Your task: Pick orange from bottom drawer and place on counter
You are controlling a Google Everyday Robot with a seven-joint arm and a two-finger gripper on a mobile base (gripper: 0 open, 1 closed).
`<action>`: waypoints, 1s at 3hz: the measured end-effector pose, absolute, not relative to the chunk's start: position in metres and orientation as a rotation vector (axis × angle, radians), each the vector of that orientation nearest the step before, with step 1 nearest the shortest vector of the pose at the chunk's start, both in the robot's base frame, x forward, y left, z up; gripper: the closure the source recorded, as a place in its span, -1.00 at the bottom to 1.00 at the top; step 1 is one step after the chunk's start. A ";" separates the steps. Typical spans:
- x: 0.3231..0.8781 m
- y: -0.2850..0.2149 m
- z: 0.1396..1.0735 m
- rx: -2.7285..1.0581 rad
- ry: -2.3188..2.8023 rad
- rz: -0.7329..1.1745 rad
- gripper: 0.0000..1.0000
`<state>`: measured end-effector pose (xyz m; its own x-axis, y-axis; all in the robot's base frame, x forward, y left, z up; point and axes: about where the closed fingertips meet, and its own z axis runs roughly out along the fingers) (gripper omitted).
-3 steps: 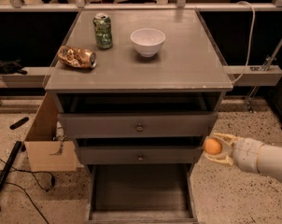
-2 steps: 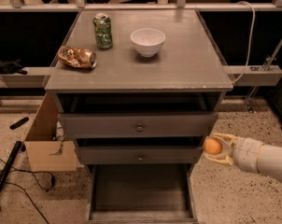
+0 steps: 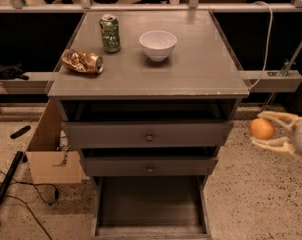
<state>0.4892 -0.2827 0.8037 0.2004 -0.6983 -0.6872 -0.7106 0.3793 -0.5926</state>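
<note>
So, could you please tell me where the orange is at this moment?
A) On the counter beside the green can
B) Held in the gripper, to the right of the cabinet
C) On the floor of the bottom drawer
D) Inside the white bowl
B: the orange sits clamped in the gripper, off the cabinet's right side, outside the open bottom drawer and below the level of the counter.
</note>
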 end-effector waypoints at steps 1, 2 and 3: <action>0.486 -0.292 0.917 -1.356 1.376 -0.056 1.00; 0.515 -0.258 0.979 -1.391 1.272 -0.065 1.00; 0.515 -0.258 0.979 -1.391 1.272 -0.065 1.00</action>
